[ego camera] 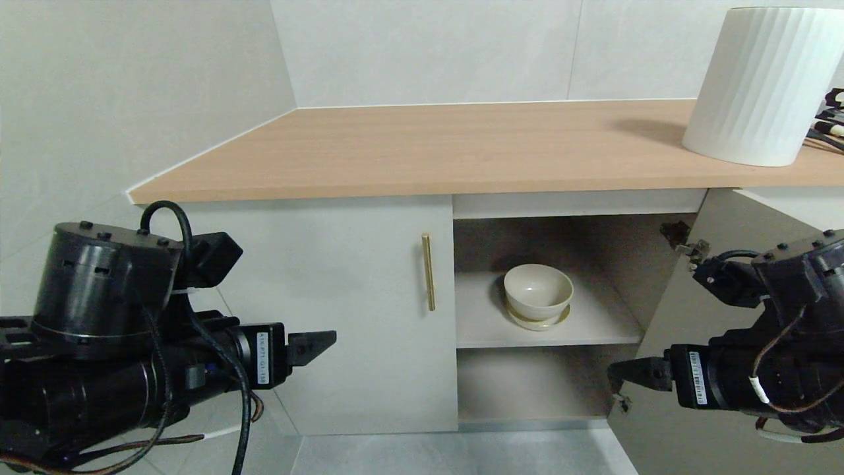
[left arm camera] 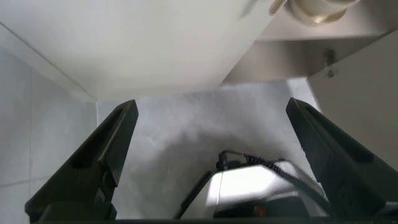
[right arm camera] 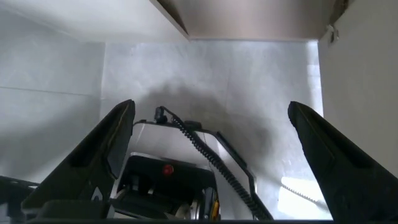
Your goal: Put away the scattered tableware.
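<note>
Closest to you, the left gripper [ego camera: 311, 346] hangs low in front of the shut left door [ego camera: 343, 310]. Its fingers are spread wide with nothing between them, as the left wrist view confirms. The right gripper [ego camera: 626, 373] is low on the other side, likewise released and empty, and its tip is just beside the hinged edge of the swung-open right door [ego camera: 679, 316].

Your way in is the cabinet opening between the shut door's edge and that open door, topped by the underside of the countertop [ego camera: 428, 145]. A flat shelf [ego camera: 593, 323] splits the opening into an upper and a lower bay.

The bowl [ego camera: 538, 292] sits in the upper bay, left of the shelf's middle and back from its front lip. It rests on a small saucer [ego camera: 537, 322] with a gold-toned rim. The bowl is smooth, glossy, cream-coloured and round, so it has no long side; it stands upright, mouth up.

The shut door's handle [ego camera: 428, 272] is a slim brass bar set vertically near the opening. The countertop is matte wood grain, and at its right end stands a white ribbed cylinder [ego camera: 765, 86].
</note>
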Robot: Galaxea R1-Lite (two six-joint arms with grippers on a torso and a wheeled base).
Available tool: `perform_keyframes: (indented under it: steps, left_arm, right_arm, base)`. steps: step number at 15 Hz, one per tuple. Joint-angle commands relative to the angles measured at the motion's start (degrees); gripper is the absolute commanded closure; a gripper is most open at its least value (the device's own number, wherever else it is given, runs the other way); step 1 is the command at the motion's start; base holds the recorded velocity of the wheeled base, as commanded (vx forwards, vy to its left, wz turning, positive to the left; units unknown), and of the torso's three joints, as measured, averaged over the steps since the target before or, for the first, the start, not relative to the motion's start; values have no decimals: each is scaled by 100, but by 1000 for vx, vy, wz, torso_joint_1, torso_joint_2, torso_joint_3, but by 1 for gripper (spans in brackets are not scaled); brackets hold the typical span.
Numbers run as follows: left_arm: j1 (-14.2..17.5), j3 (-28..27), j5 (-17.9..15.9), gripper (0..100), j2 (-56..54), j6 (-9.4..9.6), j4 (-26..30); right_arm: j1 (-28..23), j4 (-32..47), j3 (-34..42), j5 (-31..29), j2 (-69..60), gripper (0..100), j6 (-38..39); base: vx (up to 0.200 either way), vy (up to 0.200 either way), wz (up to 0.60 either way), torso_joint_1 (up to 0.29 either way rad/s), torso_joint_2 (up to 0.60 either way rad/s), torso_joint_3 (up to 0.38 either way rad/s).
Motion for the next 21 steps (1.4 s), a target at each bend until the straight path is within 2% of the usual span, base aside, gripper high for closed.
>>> perform_keyframes:
  steps: [1, 3, 7, 21]
  left_arm:
    - [0, -2, 8, 0, -20, -3, -9]
    - [0, -2, 8, 0, 15, -3, -9]
    - [0, -37, 17, 0, -20, -12, -18]
    - [-8, -29, 17, 0, 24, -3, 0]
  right_arm:
    - [34, 2, 19, -4, -114, 0, 0]
    - [34, 11, 46, -4, -35, 0, 0]
    - [34, 2, 46, -286, 18, 0, 0]
    - [51, 11, 98, -417, -96, 0, -8]
  base:
    - [0, 0, 0, 0, 0, 0]
    - [0, 0, 0, 0, 0, 0]
    - [-200, 0, 0, 6, 1, 1]
    - [-200, 0, 0, 1, 0, 2]
